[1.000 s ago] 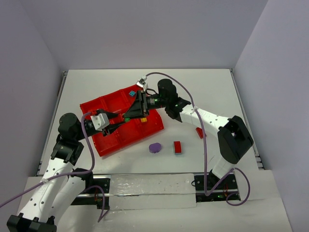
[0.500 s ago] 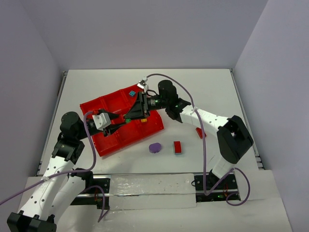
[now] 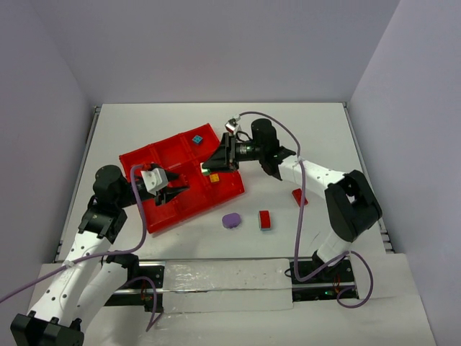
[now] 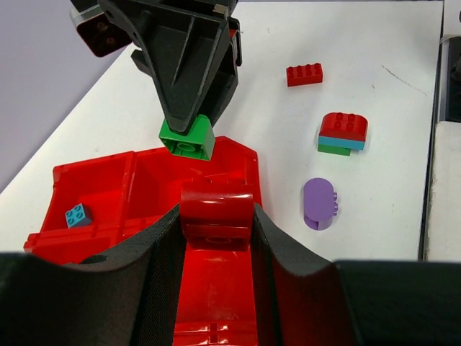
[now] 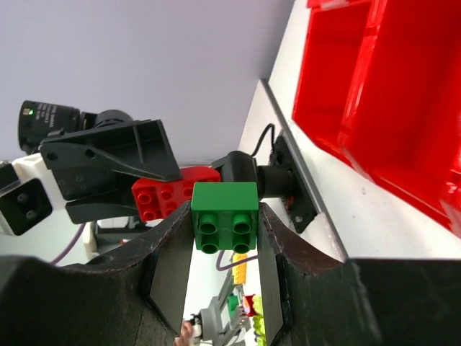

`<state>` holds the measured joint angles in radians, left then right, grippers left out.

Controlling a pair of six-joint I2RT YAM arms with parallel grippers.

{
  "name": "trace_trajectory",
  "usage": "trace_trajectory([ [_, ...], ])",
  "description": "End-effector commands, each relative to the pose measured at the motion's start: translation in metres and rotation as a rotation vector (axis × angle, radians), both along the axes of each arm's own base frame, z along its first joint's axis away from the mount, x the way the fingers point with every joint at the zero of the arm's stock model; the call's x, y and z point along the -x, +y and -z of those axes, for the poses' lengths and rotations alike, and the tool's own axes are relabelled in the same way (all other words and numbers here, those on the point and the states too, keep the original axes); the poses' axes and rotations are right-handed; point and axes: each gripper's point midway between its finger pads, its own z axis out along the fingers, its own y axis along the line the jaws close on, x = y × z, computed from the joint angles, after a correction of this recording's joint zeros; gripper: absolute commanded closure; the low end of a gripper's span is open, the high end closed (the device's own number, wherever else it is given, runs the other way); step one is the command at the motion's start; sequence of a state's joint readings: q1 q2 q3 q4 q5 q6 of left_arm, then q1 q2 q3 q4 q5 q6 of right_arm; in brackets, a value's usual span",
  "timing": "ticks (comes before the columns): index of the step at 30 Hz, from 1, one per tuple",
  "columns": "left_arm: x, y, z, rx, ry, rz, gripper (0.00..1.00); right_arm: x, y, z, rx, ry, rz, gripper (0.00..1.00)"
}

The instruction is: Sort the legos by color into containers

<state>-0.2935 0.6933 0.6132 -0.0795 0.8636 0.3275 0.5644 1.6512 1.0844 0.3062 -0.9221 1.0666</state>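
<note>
Over the red tray of containers [image 3: 148, 160], my two grippers face each other a short way apart. My left gripper [image 4: 216, 216] is shut on a red lego [image 4: 216, 210]; the top view has this gripper [image 3: 180, 192] above the tray's front row. My right gripper [image 5: 225, 216] is shut on a green lego [image 5: 225, 215]. This green lego [image 4: 187, 138] hangs above the tray, a little right of its middle. A teal lego [image 3: 197, 138] lies in the back right container. A yellow lego [image 3: 214, 177] lies in the front right one.
On the table right of the tray lie a purple lego [image 3: 231, 220], a stack with a red lego on top [image 3: 264, 219], and a long red lego [image 3: 299, 197]. In the left wrist view that stack [image 4: 343, 133] shows red over teal over green.
The grippers stood tip to tip over the tray; now my right gripper has drawn back to the right with the green lego. The left gripper, still holding the red lego, has barely moved.
</note>
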Motion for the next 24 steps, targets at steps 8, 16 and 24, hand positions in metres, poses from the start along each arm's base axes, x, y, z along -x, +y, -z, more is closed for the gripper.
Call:
trace_trajectory([
  [8, -0.049, 0.023, -0.047, 0.142, 0.093, -0.328, 1.0, -0.028, -0.035, -0.006, 0.288, -0.227, 0.19, 1.0],
  [16, -0.092, 0.049, -0.071, 0.246, 0.306, -0.637, 1.0, -0.055, -0.068, 0.002, 0.544, -0.337, 0.348, 1.0],
  [24, -0.126, 0.083, -0.059, 0.318, 0.472, -0.963, 1.0, -0.048, -0.034, 0.006, 0.677, -0.443, 0.309, 1.0],
])
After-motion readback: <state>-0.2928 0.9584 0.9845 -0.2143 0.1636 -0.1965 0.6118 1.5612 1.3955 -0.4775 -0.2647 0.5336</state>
